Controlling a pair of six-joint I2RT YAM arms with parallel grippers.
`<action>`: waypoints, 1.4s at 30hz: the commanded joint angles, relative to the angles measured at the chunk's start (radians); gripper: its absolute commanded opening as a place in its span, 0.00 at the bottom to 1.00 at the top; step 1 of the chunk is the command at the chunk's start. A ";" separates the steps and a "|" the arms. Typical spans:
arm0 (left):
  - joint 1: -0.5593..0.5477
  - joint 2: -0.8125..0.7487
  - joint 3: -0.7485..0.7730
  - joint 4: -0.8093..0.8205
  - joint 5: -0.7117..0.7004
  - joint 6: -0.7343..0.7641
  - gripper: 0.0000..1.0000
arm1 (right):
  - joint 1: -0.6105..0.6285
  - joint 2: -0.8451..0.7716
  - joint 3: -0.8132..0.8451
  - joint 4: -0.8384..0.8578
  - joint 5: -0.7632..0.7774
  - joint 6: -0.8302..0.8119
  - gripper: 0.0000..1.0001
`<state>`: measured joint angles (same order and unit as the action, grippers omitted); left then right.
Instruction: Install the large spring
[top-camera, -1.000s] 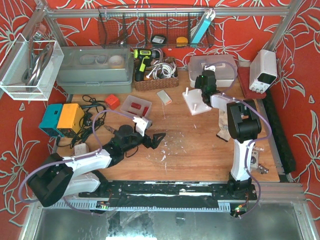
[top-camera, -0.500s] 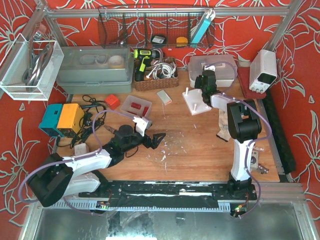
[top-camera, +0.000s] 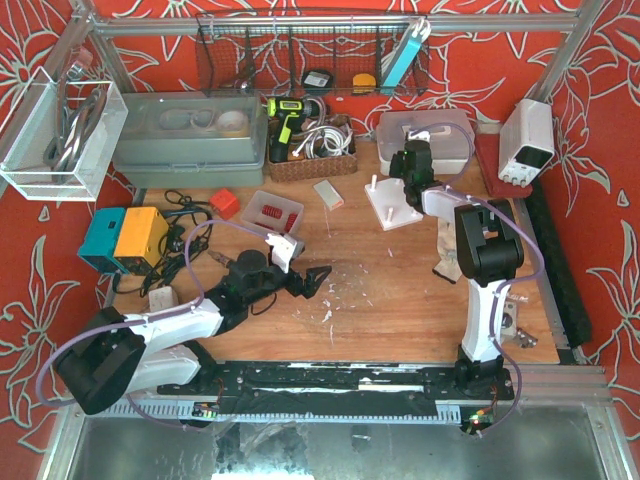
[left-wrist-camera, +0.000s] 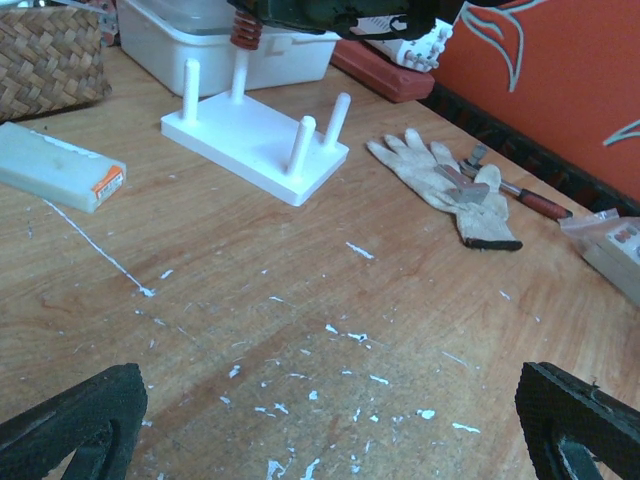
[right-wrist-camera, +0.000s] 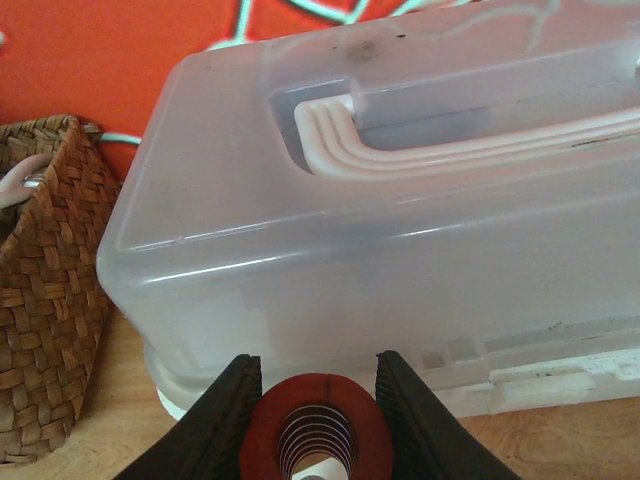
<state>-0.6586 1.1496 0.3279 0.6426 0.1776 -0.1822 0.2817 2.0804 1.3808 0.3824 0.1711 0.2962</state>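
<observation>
wooden table, scuffed with white flecks. clear lidded box at the far edge, wicker basket just left of it. white peg stand in front of the box, four upright pegs. work glove lies flat to the right of the stand. left gripper low over bare table, jaws wide apart, holding nothing. right gripper clamped on the large spring, red, coil axis upright, at the top of a rear peg; how far it is seated, cannot tell.
</observation>
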 joint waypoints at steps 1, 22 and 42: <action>-0.009 -0.018 0.005 0.009 -0.006 0.008 1.00 | 0.002 -0.014 0.007 -0.065 -0.007 -0.015 0.00; -0.010 -0.010 0.008 0.001 -0.020 0.015 1.00 | -0.002 -0.004 0.074 -0.174 -0.002 -0.005 0.48; 0.025 -0.075 0.176 -0.317 -0.534 -0.226 1.00 | 0.137 -0.831 -0.317 -0.793 -0.268 0.144 0.96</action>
<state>-0.6586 1.0599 0.3737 0.4858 -0.1402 -0.2798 0.3370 1.3617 1.1732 -0.2733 -0.0547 0.4255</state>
